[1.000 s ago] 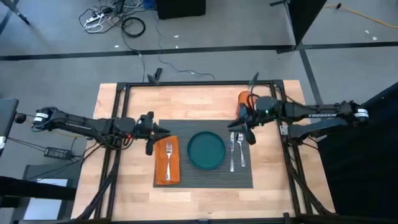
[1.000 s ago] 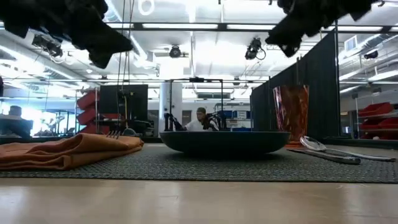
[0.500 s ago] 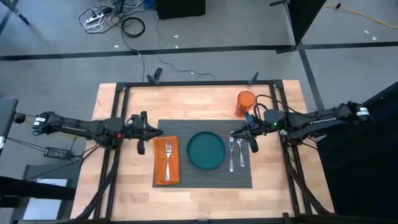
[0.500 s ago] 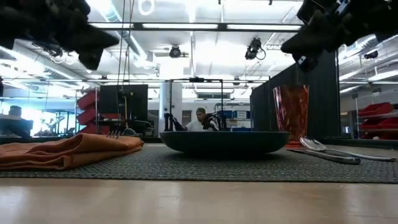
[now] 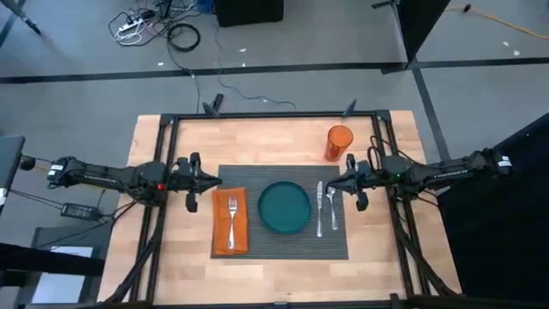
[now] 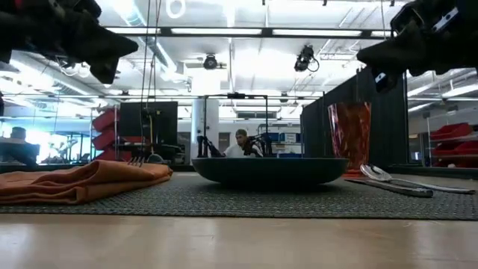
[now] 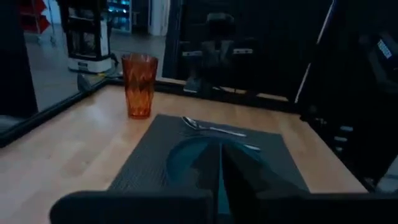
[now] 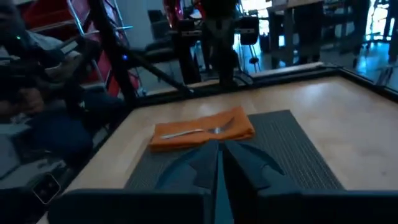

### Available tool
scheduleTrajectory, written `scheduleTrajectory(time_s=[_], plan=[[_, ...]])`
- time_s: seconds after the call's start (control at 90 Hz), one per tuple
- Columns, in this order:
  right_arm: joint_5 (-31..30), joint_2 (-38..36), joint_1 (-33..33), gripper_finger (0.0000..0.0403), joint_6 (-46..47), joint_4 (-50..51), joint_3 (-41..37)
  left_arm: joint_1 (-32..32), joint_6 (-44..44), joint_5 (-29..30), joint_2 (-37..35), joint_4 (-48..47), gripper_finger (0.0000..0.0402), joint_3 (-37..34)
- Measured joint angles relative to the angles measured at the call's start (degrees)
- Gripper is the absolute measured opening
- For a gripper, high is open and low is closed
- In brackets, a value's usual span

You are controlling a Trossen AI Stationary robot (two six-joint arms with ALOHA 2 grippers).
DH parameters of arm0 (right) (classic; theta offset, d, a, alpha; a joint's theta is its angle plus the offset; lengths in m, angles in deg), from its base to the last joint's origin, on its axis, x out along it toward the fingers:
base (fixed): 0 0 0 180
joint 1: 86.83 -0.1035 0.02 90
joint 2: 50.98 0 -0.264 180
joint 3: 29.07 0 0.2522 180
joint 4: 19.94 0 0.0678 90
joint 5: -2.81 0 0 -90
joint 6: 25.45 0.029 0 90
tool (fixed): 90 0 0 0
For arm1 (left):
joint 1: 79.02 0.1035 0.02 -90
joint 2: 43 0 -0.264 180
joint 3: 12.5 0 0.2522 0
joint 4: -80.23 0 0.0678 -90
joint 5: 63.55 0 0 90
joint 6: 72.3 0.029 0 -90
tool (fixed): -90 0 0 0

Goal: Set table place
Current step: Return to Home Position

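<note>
One placemat (image 5: 283,245): lies flat on the table (image 5: 189,142), centred towards the near edge, and carries every item but the cup.
napkin (image 5: 220,236): folded, on the mat at 9 o'clock from the plate and just beside it.
fork (image 5: 232,219): rests lengthwise on the napkin, tines pointing to 12 o'clock.
plate (image 5: 285,207): sits at the middle of the mat, between the napkin and the other cutlery.
knife (image 5: 320,210): on the mat at 3 o'clock from the plate, close to its rim.
spoon (image 5: 332,209): just beside the knife on its 3 o'clock side, bowl towards 12 o'clock.
left gripper (image 5: 212,181): raised in the air at the mat's 9 o'clock edge, above the napkin's far corner, jaws pressed together and holding nothing.
right gripper (image 5: 330,184): raised above the far end of the spoon, jaws likewise together and empty.
cup (image 5: 340,142): upright on bare wood at 1 o'clock from the plate, just off the mat's far corner.
person (image 6: 240,143): in the room well beyond the table, seen above the plate's rim in the low view.
</note>
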Motion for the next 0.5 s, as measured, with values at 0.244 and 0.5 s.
scheduleTrajectory(time_s=[0.244, 0.5], plan=[[0.68, -0.69, 0.95, 0.0000, -0.66, -3.42, -4.70, 0.15, 0.38, 0.24, -1.57, -1.10, 0.0000, 0.02], [0.69, -1.10, 1.04, 0.0000, -1.27, -6.56, -5.83, 0.20, 3.22, 0.39, -5.77, -1.66, 0.0000, 0.02]])
